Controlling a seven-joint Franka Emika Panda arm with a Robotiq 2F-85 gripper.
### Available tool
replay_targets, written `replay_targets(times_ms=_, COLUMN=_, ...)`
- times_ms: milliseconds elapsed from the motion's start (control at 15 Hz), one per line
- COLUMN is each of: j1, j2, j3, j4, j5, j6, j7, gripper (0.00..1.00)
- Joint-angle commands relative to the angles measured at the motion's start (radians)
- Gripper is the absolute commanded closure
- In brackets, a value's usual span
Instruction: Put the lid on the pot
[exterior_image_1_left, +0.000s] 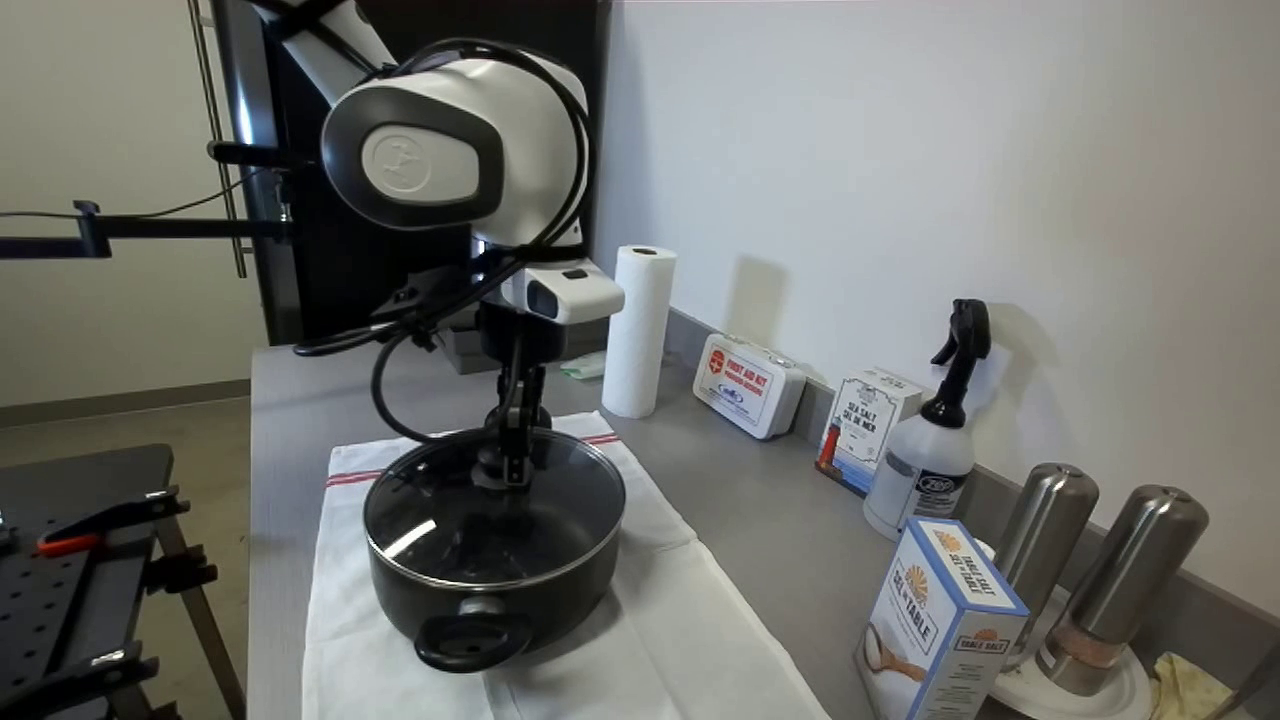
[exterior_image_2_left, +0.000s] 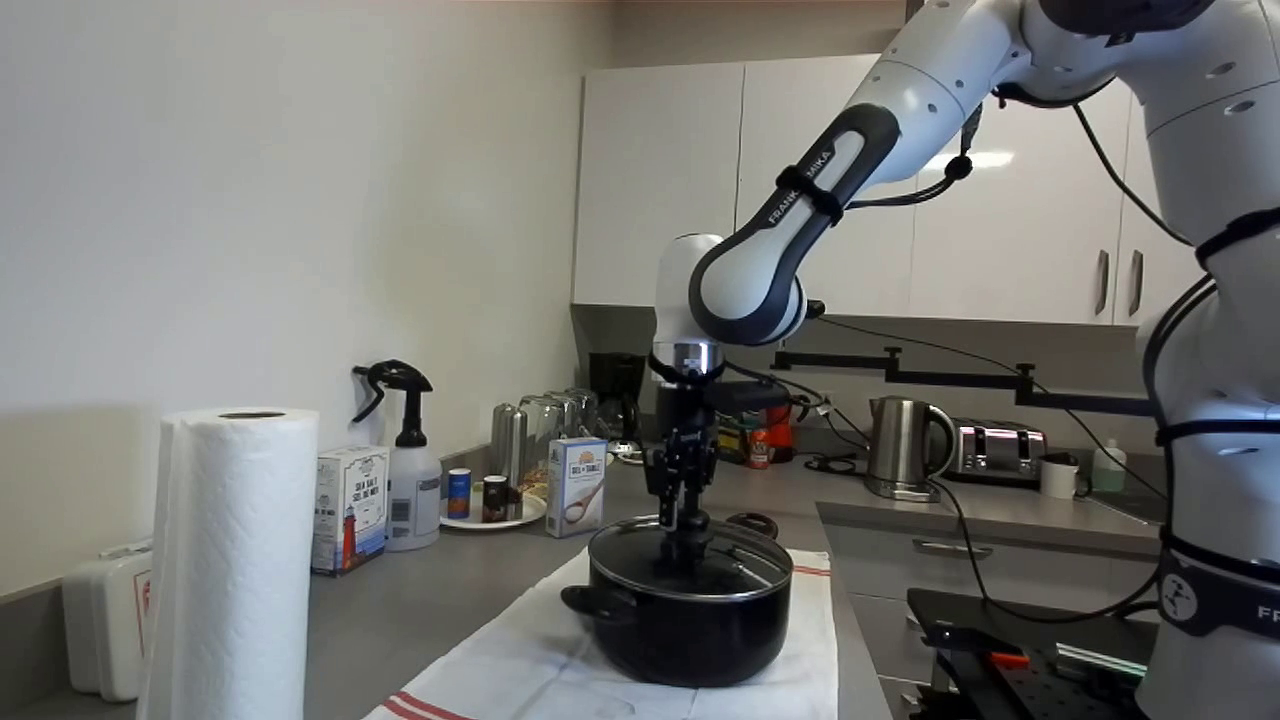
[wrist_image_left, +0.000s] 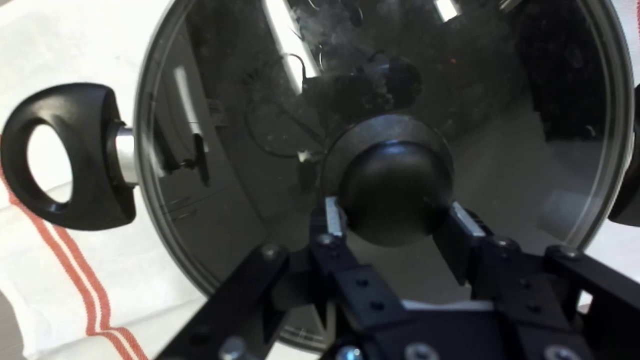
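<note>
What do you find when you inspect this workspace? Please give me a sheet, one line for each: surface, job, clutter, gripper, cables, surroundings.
Surface: grey counter; creased white cloth under the pot.
Job: lid on the pot, looks seated.
Clutter: paper roll, first aid kit, two salt boxes, spray bottle, two steel grinders.
Gripper: fingers at both sides of the lid's knob; firm grip cannot be told.
Cables: a black cable loops beside the gripper; contact with lid unclear.
Surroundings: cupboards, kettle, toaster.

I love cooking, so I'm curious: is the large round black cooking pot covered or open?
Covered: the round, metal-rimmed, see-through lid sits on the pot, spanning its top, in both exterior views.
</note>
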Motion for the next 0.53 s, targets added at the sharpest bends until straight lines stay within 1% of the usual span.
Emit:
replay_targets(times_ms=0, j1=0.0, j2=0.011, j3=0.003, j4=0.018, j5=0.021, j6=0.004, j7=-0.014, gripper=0.27)
replay_targets(times_ms=67, j1=0.001, j2=0.008, j3=0.003, j4=0.016, j5=0.02, j6=0.004, j7=-0.014, gripper=0.24)
replay_targets(times_ms=133, j1=0.005, j2=0.001, j3=0.002, j4=0.011, j5=0.011, j6=0.008, j7=-0.008, gripper=0.19)
replay_targets(times_ms=267, j1=0.013, j2=-0.014, j3=-0.001, j4=0.001, j5=-0.006, j6=0.018, j7=0.008, gripper=0.05)
replay_targets(times_ms=333, j1=0.018, j2=-0.023, j3=-0.003, j4=-0.006, j5=-0.017, j6=0.025, j7=0.017, gripper=0.01)
replay_targets(times_ms=467, j1=0.029, j2=-0.043, j3=-0.005, j4=-0.018, j5=-0.041, j6=0.035, j7=0.035, gripper=0.0)
